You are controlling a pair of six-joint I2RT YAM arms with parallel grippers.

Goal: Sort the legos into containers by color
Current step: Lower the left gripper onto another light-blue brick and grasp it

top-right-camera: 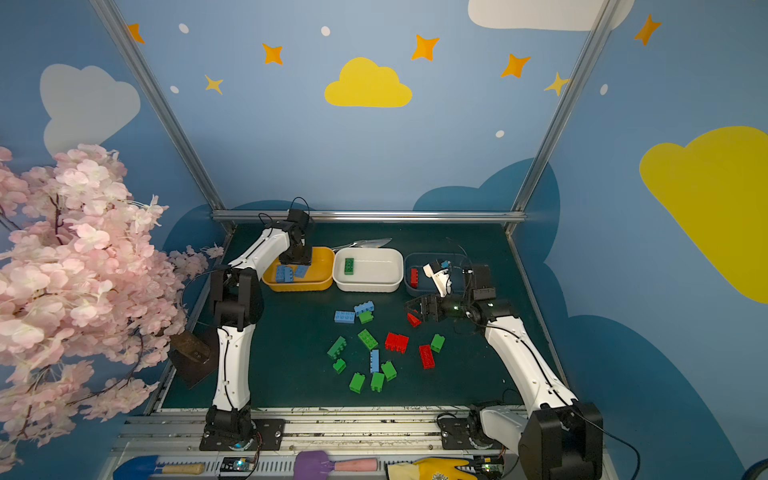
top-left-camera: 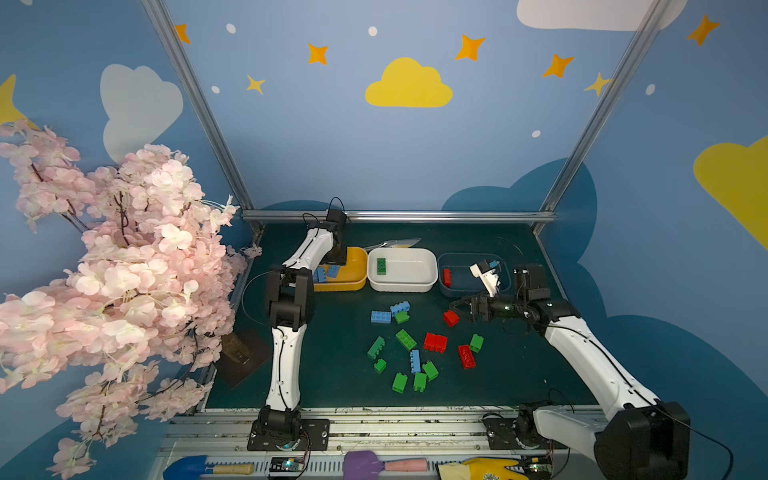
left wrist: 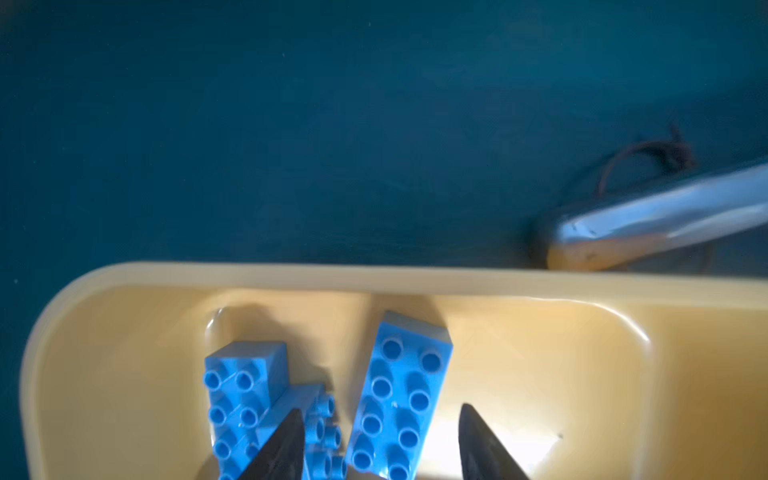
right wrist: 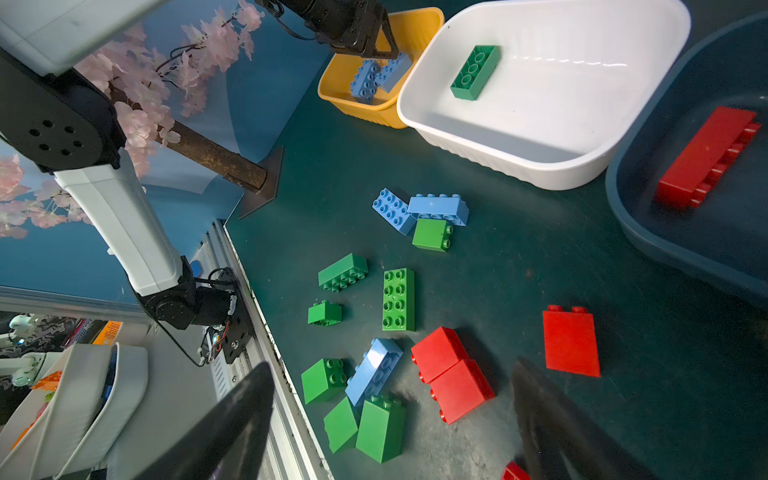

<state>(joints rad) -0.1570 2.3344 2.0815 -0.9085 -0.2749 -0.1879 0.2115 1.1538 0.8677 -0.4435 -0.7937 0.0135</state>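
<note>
Right gripper point(right wrist: 392, 365) hovers empty with jaws spread wide, and the small red brick point(right wrist: 571, 343) lies on its side on the mat point(right wrist: 540, 257) just outside one fingertip point(right wrist: 536, 399), toward the dark blue tub point(right wrist: 706, 237), so a short sideways shift probably comes before closing.

A long green brick point(right wrist: 476, 72) is seen lying inside the white tub point(right wrist: 519, 162). Beside the white tub the yellow-orange tub point(right wrist: 357, 108) is found, with light blue bricks point(right wrist: 376, 77) in it and the left hand point(right wrist: 376, 50) held above them. On the white tub's opposite side the dark blue-grey tub point(right wrist: 648, 245) is set, a long red brick point(right wrist: 706, 156) lying inside. On the bench point(right wrist: 540, 257) near the white tub, two loose blue bricks point(right wrist: 438, 205) and a small green brick point(right wrist: 432, 235) are clustered; farther off, more bricks point(right wrist: 398, 299), green, red and blue, are scattered. The right hand point(right wrist: 392, 363) is spread wide, nothing gripped.
</note>
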